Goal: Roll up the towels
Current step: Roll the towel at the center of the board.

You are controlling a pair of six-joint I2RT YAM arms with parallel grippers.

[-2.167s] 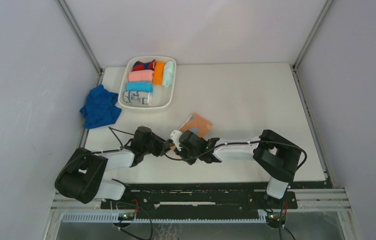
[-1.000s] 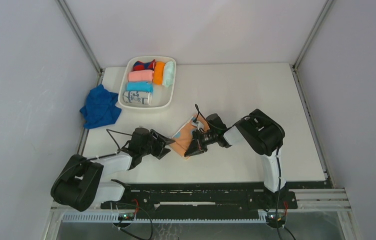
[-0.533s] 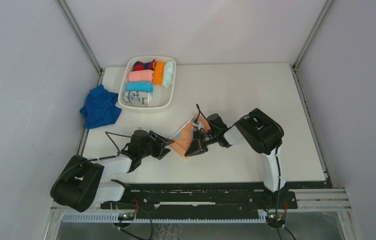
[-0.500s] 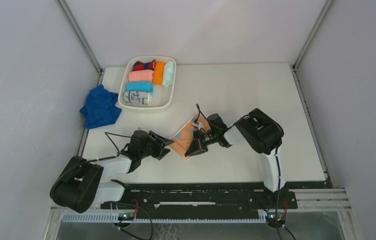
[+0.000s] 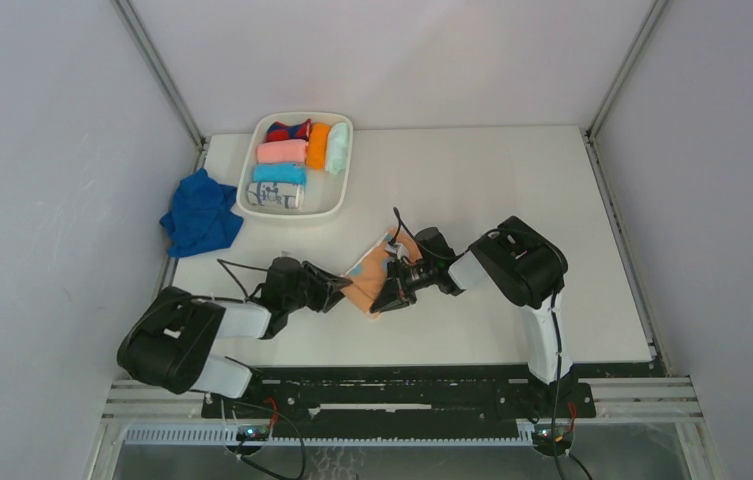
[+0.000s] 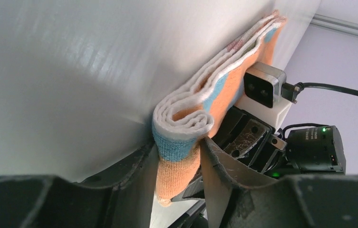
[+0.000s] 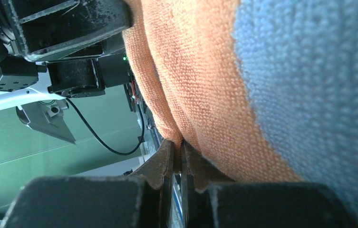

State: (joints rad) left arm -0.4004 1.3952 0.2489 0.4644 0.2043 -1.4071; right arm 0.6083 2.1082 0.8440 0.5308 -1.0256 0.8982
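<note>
near the front of the white table (image 5: 512, 190), the orange towel (image 5: 370, 272) is pinched tight at one edge by the right gripper (image 5: 385, 298). its folded end is held between the fingers of the left gripper (image 5: 337, 289). rolling seems just begun; next, that end must be turned over.

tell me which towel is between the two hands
The peach-orange towel with pale blue patches, mid-table; the royal-blue towel lies crumpled and untouched beside the tray.
</note>
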